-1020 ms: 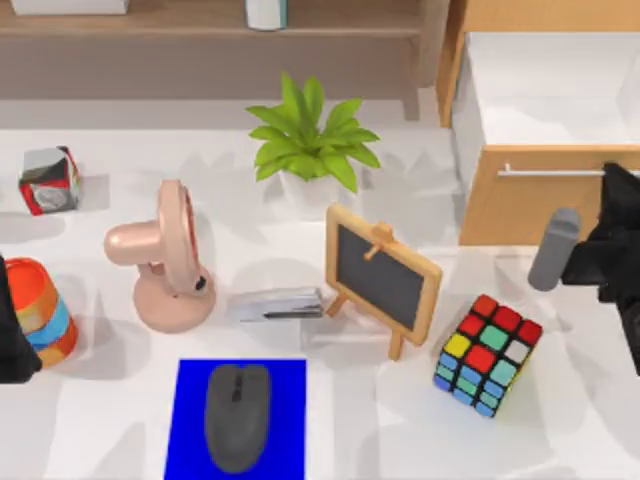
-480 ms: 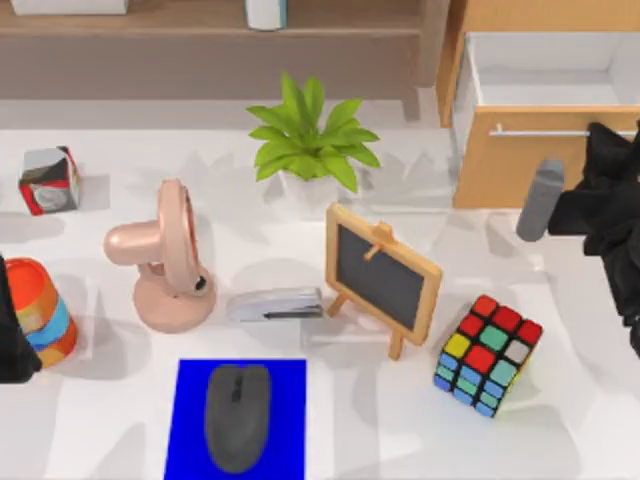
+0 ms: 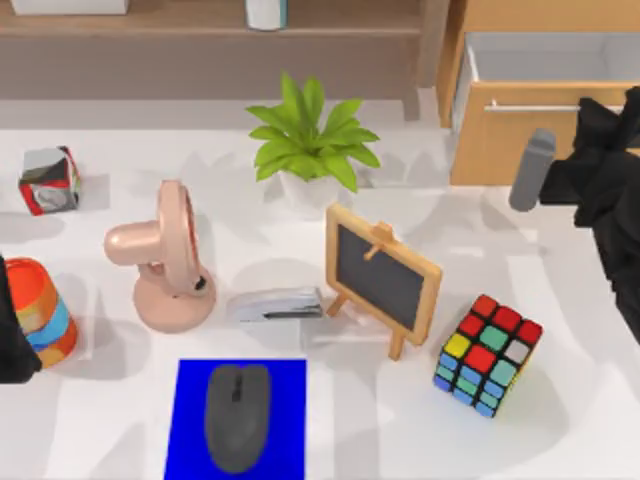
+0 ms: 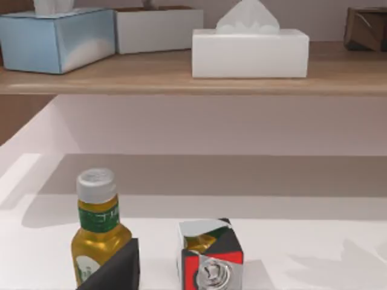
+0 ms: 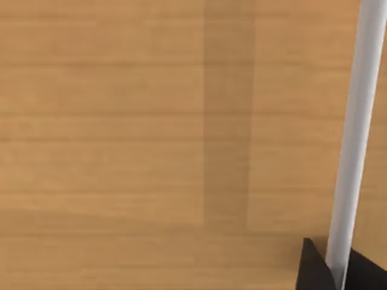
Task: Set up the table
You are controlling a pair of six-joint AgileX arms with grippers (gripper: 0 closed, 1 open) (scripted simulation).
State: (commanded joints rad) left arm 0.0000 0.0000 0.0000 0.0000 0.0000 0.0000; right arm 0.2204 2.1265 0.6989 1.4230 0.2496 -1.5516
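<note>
At the upper right of the frame, the right pincer [image 3: 588, 128] sits against the front of the wooden drawer [image 3: 520, 130], clamped on its metal handle bar [image 5: 357, 139] as far as the wrist view lets me judge. Over the last second the drawer front has slid back toward the cabinet, so less of its white inside shows: the drawer is being pushed shut, probably a tidying step in setting up the surface [image 3: 560, 420]. That white surface fills the middle and lower frame, crowded centre and left. Open room lies along the right side, beside the colour cube [image 3: 487, 353]. The left pincer [image 3: 12, 330] is parked at the left edge; I cannot tell its state.
</note>
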